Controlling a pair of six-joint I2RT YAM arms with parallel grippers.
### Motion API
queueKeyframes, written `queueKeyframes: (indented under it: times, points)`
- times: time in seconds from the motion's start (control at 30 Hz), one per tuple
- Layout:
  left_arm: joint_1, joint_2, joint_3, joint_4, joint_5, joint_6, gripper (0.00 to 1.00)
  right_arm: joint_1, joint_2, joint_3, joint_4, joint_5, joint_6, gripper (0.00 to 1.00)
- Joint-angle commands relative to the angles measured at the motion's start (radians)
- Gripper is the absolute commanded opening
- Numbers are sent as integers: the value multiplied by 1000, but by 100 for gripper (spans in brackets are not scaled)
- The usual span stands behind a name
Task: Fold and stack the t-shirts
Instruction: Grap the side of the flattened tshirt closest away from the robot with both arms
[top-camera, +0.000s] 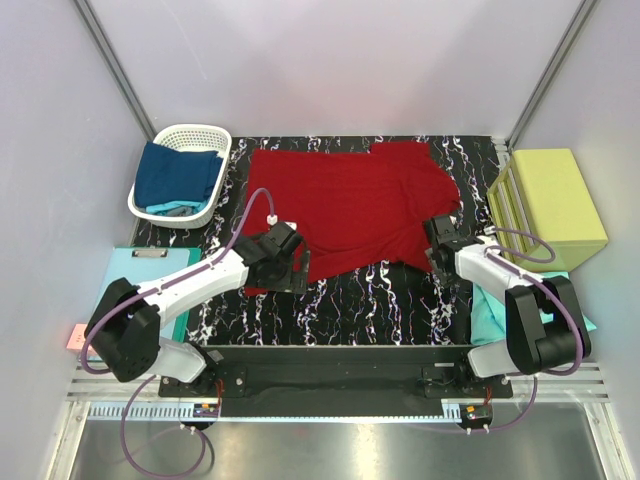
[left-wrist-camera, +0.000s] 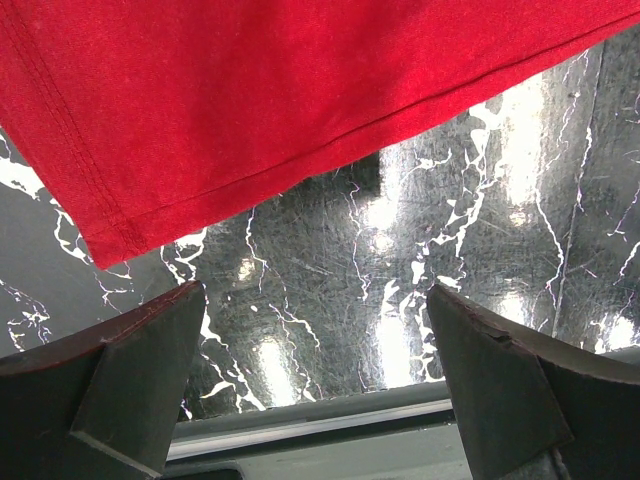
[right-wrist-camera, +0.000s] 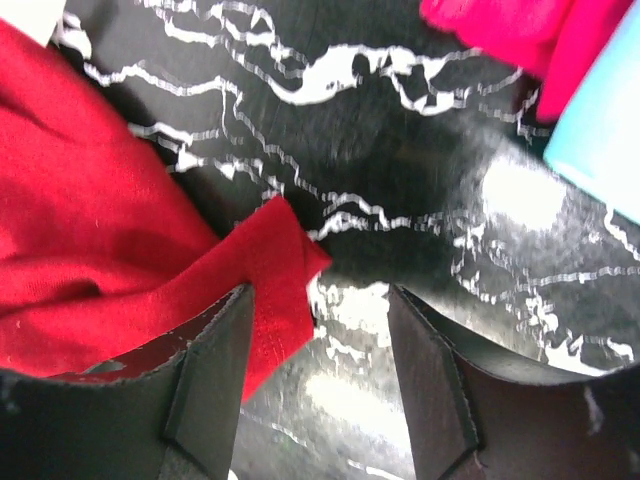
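Red shirt (top-camera: 350, 205) spread mid-frame. Left gripper (left-wrist-camera: 315, 300) wide open below hem corner, holding nothing. Right gripper (right-wrist-camera: 320, 300) parted, cloth tip beside one finger, ungripped. Risk: shallow pinch, cloth slips out.

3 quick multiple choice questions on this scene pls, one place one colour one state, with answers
1. Where is the white basket? A far left B near right C centre
2. What colour is the spread-out t-shirt? A teal B dark red C yellow
3. How is the left claw? A shut on cloth B open, empty C out of view
Answers: A, it sits far left in the top view; B, the cloth is plainly red; B, its fingers stand apart, nothing between.
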Motion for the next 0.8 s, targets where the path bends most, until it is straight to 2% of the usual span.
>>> queueKeyframes:
  times: [0.0, 0.13, 0.23, 0.27, 0.33, 0.4, 0.47, 0.5, 0.6, 0.77]
  points:
    - [-4, 2, 23, 16, -4, -13, 99, -45, 4, -13, 118, -32, -48, 61]
    - [-4, 16, 32, 14, -4, -18, 99, -52, 32, 1, 126, -56, -65, 40]
    - [-6, 28, 41, 14, -4, -19, 99, -52, 24, -12, 128, -70, -69, 30]
    - [-6, 28, 43, 13, -3, -21, 99, -52, 20, -16, 126, -72, -72, 23]
    - [-6, 36, 48, 16, -3, -22, 99, -52, 3, -30, 126, -70, -80, 21]
    - [-7, 46, 55, 16, -3, -24, 99, -52, -5, -39, 126, -70, -87, 24]
    - [-12, 49, 61, 14, -1, -27, 99, -52, -19, -41, 116, -73, -100, 31]
    - [-13, 52, 64, 16, 1, -27, 99, -52, -23, -50, 116, -78, -103, 40]
    - [-19, 55, 68, 16, -1, -30, 99, -52, -55, -76, 111, -102, -107, 50]
    - [-33, 66, 74, 16, 2, -38, 99, -51, -59, -107, 145, -106, -120, 54]
